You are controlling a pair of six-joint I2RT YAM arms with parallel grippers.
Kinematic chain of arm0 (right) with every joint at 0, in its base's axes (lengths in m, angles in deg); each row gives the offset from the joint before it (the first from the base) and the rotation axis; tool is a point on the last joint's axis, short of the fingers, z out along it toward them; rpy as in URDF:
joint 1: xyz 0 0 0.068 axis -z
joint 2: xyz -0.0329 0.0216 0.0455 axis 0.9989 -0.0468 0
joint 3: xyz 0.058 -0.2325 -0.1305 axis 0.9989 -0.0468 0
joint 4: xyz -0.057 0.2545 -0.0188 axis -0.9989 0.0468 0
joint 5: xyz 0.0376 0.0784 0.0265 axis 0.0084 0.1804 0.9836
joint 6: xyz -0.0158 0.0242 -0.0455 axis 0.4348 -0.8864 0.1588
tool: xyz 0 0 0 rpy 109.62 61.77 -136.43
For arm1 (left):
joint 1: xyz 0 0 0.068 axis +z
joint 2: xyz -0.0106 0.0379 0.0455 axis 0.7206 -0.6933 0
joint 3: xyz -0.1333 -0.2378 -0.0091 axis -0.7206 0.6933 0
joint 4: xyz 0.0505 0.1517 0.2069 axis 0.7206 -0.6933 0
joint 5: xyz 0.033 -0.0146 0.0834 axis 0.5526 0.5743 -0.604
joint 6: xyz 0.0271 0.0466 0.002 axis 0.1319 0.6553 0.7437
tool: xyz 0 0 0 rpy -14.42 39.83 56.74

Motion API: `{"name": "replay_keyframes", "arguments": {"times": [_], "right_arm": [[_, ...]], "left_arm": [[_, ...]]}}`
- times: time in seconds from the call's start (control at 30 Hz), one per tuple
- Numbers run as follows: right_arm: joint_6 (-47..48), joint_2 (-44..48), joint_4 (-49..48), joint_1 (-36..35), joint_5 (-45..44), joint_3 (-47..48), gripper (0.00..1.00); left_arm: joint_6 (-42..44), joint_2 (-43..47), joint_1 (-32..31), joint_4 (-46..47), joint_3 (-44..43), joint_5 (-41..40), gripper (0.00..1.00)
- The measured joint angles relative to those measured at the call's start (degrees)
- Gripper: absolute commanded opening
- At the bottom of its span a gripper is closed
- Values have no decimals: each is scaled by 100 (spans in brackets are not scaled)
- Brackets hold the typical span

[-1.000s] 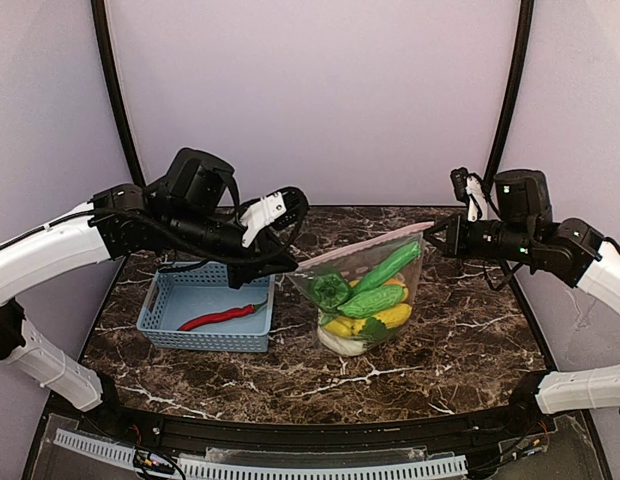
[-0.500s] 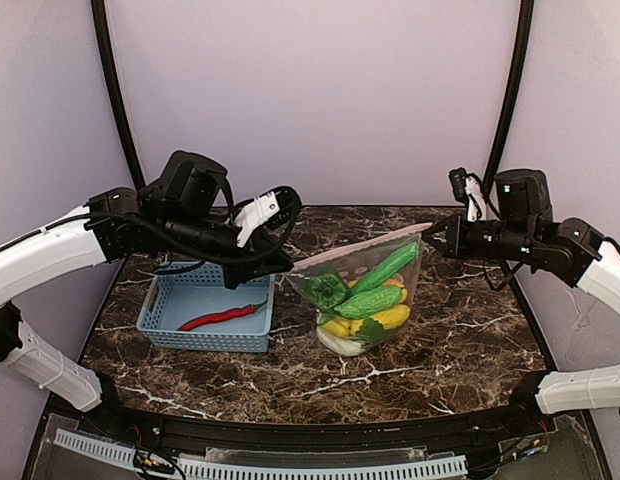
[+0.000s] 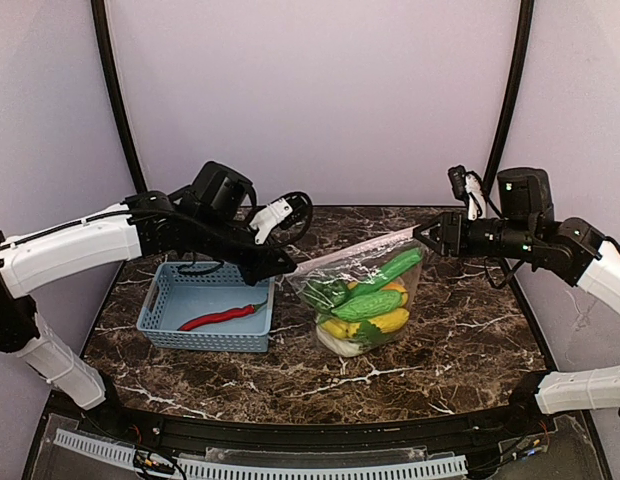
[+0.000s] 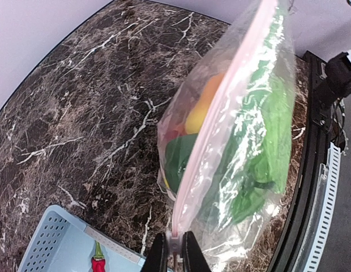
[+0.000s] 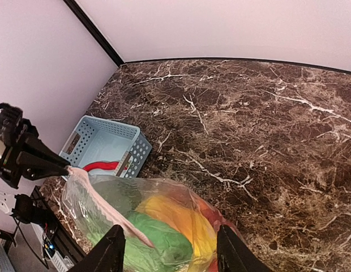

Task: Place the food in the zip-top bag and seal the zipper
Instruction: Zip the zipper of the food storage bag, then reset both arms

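Bag of food strung up by its left corner, right pincer standing apart

The left gripper (image 4: 174, 248) has its fingers pressed together on the left end of the zipper (image 4: 223, 110), holding that corner of the zip-top bag (image 3: 375, 262) above the marble table (image 3: 450, 350). The bag slumps onto the table just right of the blue basket (image 3: 200, 341), and the food (image 3: 368, 303) is bunched in its belly: green cucumbers, yellow pieces, something white at the bottom. The right gripper (image 5: 170, 233) sits at the bag's other top corner with its fingers spread wide and nothing between them that I can make out. From its own camera the bag lies below the gap. One red chili (image 3: 222, 318) lies in the basket.
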Motion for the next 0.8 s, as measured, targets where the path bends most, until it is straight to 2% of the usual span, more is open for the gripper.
{"name": "replay_keyframes", "arguments": {"times": [0.1, 0.17, 0.23, 0.3, 0.43, 0.57, 0.8], "right_arm": [[9, 0, 4, 0, 68, 0, 72], [9, 15, 7, 0, 105, 0, 79], [37, 50, 4, 4, 125, 0, 85], [28, 103, 4, 9, 136, 0, 90], [42, 254, 4, 9, 151, 0, 97], [37, 365, 7, 11, 162, 0, 99], [44, 330, 11, 11, 81, 0, 99]], "left_arm": [[-229, -188, 197, 164, 0, -24, 1], [-328, -234, 282, 271, 0, -17, 9], [-398, -245, 358, 415, 0, 57, 43], [-457, -245, 389, 562, 2, 184, 61], [-662, -212, 391, 933, 101, 474, 80], [-852, -74, 398, 1062, 291, 509, 85], [-1318, 551, 697, 1180, 693, 393, 86]]}}
